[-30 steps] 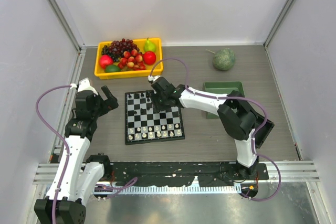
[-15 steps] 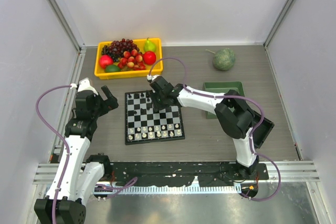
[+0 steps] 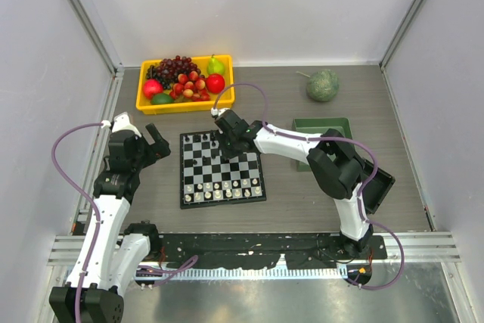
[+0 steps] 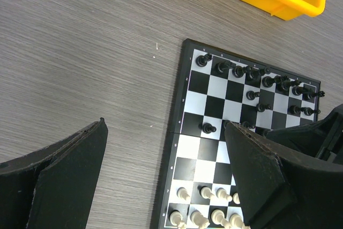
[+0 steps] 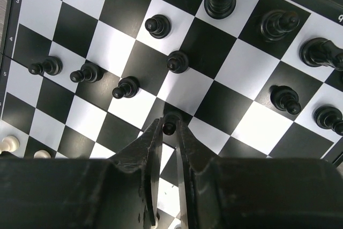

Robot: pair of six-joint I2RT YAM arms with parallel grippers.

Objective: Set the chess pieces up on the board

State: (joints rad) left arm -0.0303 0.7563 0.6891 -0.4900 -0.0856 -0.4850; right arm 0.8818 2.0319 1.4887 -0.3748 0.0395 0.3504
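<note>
The board [image 3: 221,168] lies mid-table, with cream-white chess pieces [image 3: 219,187] on its two near rows and black pieces [image 3: 200,140] along the far rows. My right gripper [image 3: 224,141] reaches over the far half. In the right wrist view its fingers press both sides of a black pawn [image 5: 169,127], so the right gripper [image 5: 169,124] is shut on it. More black pawns [image 5: 177,61] stand scattered on nearby squares. My left gripper [image 4: 166,127] hangs open over the table at the board's [image 4: 206,154] left edge, with nothing between its fingers.
A yellow tray [image 3: 185,85] of fruit stands at the back left, just beyond the board. A green tray [image 3: 321,138] lies to the right, partly under the right arm. A round green fruit [image 3: 322,85] sits at the back right. Walls enclose three sides.
The right gripper's jaws have narrowed onto the black pawn, and that arm has shifted slightly toward the far left. The left arm has not moved.
</note>
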